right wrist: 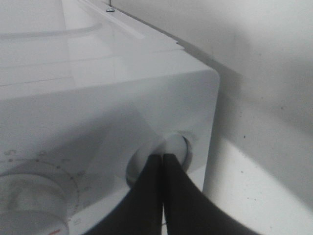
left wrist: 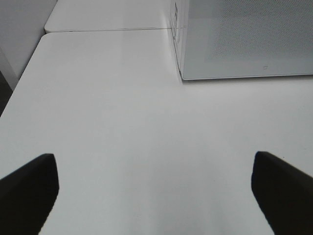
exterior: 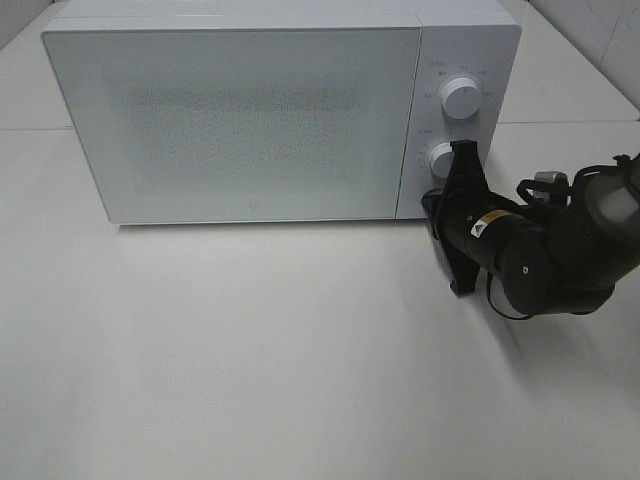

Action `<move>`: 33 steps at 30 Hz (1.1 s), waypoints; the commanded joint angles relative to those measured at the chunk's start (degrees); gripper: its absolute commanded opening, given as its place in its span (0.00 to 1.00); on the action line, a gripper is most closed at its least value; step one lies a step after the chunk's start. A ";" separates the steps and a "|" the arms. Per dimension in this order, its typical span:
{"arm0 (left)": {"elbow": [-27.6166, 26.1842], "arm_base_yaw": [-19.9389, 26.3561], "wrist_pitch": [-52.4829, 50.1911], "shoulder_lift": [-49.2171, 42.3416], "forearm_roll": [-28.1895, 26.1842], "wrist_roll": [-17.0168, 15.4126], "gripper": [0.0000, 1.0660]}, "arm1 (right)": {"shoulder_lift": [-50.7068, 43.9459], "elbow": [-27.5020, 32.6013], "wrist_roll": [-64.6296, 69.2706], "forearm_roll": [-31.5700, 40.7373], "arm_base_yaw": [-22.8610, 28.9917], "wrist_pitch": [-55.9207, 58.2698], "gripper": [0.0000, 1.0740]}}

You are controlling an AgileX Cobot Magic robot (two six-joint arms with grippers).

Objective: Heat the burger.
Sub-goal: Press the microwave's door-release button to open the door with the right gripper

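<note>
- A white microwave (exterior: pixel 250 110) stands on a white desk (exterior: pixel 250 350). It is the only container in view.
- The microwave's door (exterior: pixel 240 120) is shut. Its window is a pale, dotted panel, and nothing can be made out behind it.
- The burger shows in none of the three views, so where it lies cannot be told. The microwave's inside is hidden by the shut door.
- Two round white knobs sit one above the other on the panel to the right of the door: an upper knob (exterior: pixel 460 97) and a lower knob (exterior: pixel 438 158).
- The black right gripper (exterior: pixel 462 150) is at the lower knob, its jaws pressed together with no gap. In the right wrist view the closed tips of the right gripper (right wrist: pixel 162 156) meet the knob's round face (right wrist: pixel 173 147); they hold nothing.
- The right arm (exterior: pixel 560 250) lies low over the desk off the microwave's front right corner and covers part of the lower knob. The picture's right edge cuts it off.
- The left gripper (left wrist: pixel 154 161) appears only in its own wrist view, above bare desk out from the microwave's front left corner. Its jaws stand wide apart and hold nothing.
- Only the two dark fingertips (left wrist: pixel 29 191) show, cut off by the picture's bottom edge.
- The small markings around both knobs are too faint to read.
</note>
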 commanded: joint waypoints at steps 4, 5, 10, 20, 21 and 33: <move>0.06 0.11 -0.29 -0.97 -0.34 -0.23 0.96 | -0.06 -2.41 -2.81 1.20 -0.06 -6.30 0.00; 0.06 0.11 -0.29 -0.97 -0.34 -0.23 0.96 | -0.06 -2.41 -2.81 1.20 -0.06 -6.30 0.00; 0.06 0.11 -0.29 -0.97 -0.34 -0.23 0.96 | -0.06 -3.04 -2.86 1.66 -0.06 -6.59 0.00; 0.06 0.11 -0.29 -0.97 -0.34 -0.23 0.96 | 0.52 -5.10 -3.27 3.44 -0.11 -6.42 0.00; 0.06 0.11 -0.29 -0.97 -0.34 -0.23 0.96 | 1.32 -6.88 -3.27 3.44 -0.29 -5.84 0.00; 0.06 0.11 -0.29 -0.97 -0.34 -0.23 0.96 | 1.78 -8.25 -2.86 3.32 -0.29 -4.18 0.00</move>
